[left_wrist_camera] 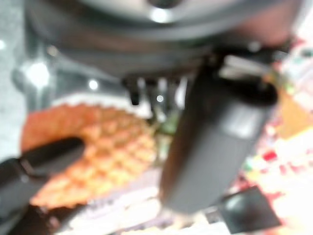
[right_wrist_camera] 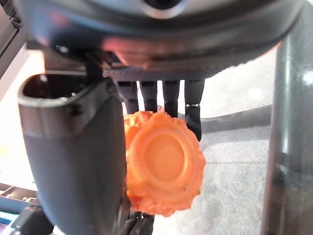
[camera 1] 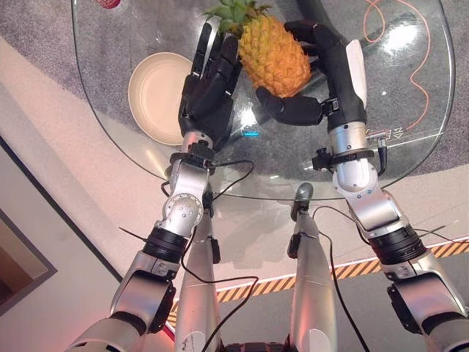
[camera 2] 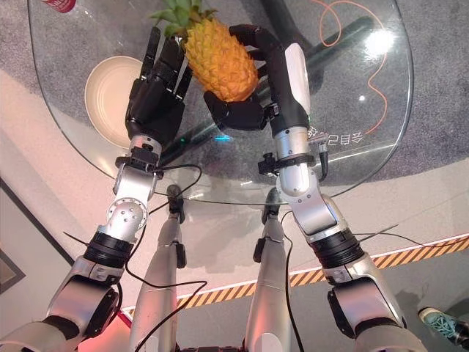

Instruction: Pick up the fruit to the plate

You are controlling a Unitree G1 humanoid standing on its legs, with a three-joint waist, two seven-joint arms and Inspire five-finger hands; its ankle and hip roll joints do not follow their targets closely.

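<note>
Above the glass table [camera 1: 410,139], right robot hand [camera 1: 322,81] grips pineapple [camera 1: 272,55]; left robot hand [camera 1: 209,84] flat against it

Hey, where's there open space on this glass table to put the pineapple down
The plate is bare, just left of the left hand. Bare glass table also lies right of the right hand, crossed by a thin orange cable. It is crowded at the centre, where both hands flank the pineapple.

Head cameras look down; wrist cameras close on the pineapple [right_wrist_camera: 164,169].
</note>
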